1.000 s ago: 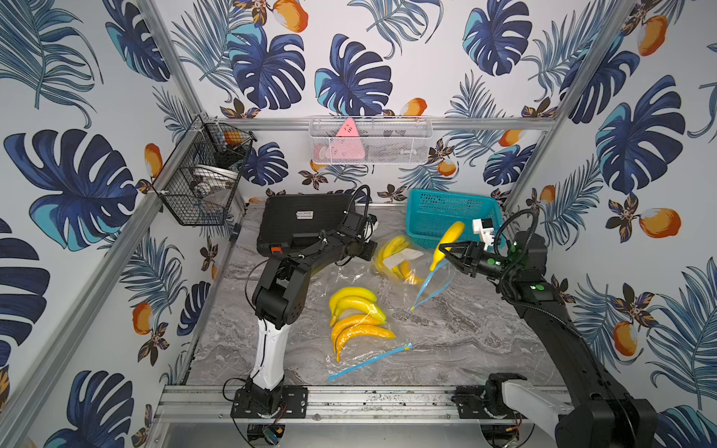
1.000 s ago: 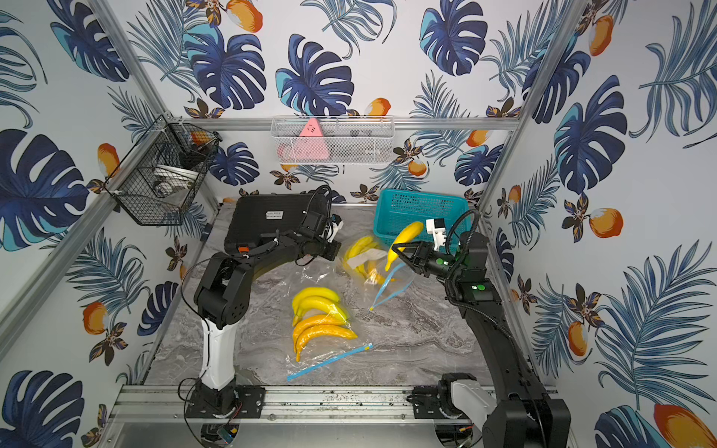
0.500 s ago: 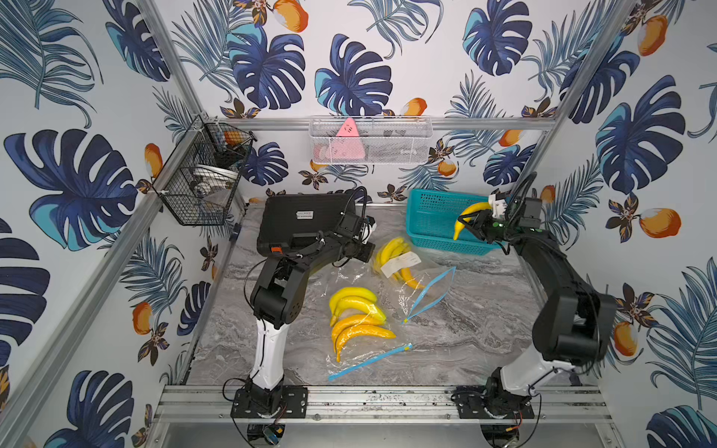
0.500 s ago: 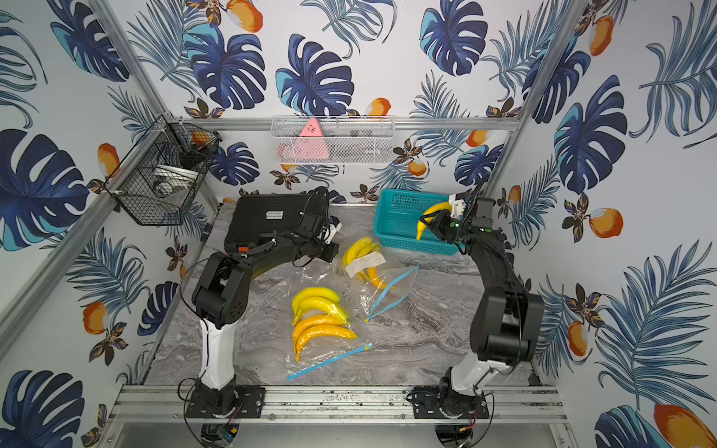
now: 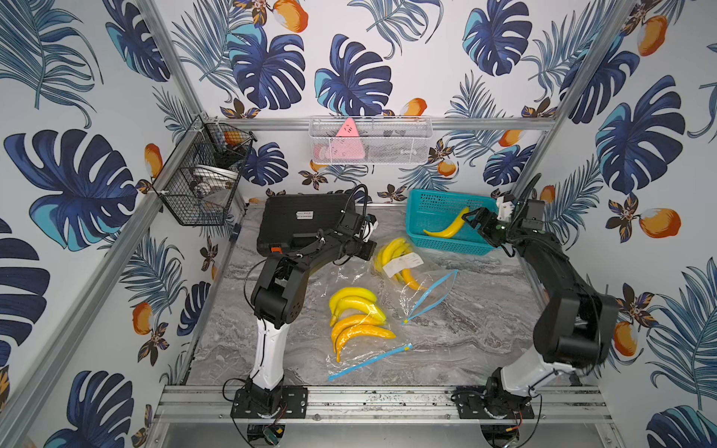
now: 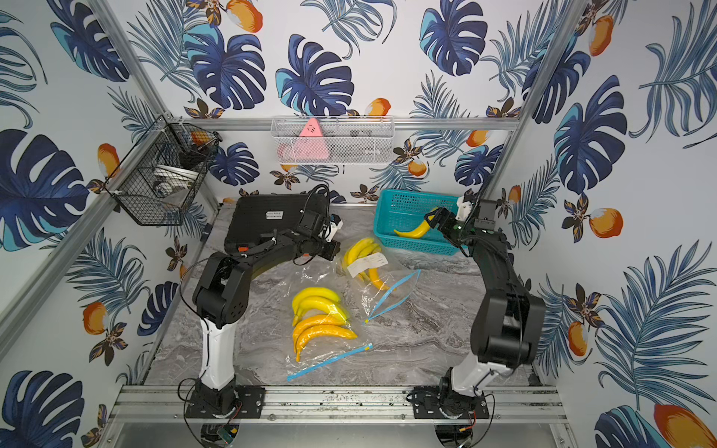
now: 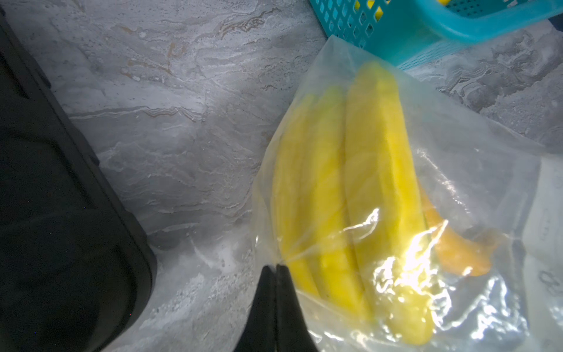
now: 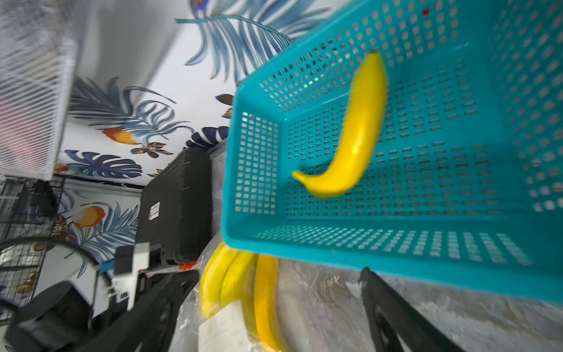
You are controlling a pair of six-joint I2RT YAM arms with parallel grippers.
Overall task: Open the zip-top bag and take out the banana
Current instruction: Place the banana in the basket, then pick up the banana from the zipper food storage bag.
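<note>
A loose yellow banana is inside the teal basket at the back right. My right gripper hangs open at the basket's right side, close to the banana's upper end and holding nothing. The clear zip-top bag lies in front of the basket, its blue zip gaping, with several bananas still inside. My left gripper is shut on the bag's far corner.
A second clear bag of bananas with a blue zip lies nearer the front. A black case stands at the back left, just behind the left arm. A wire basket hangs on the left wall and a white mesh shelf on the back wall.
My right gripper carried the banana from above the bag back to the teal basket and opened; the banana now sits in the basket. The left gripper kept its pinch on the bag.
</note>
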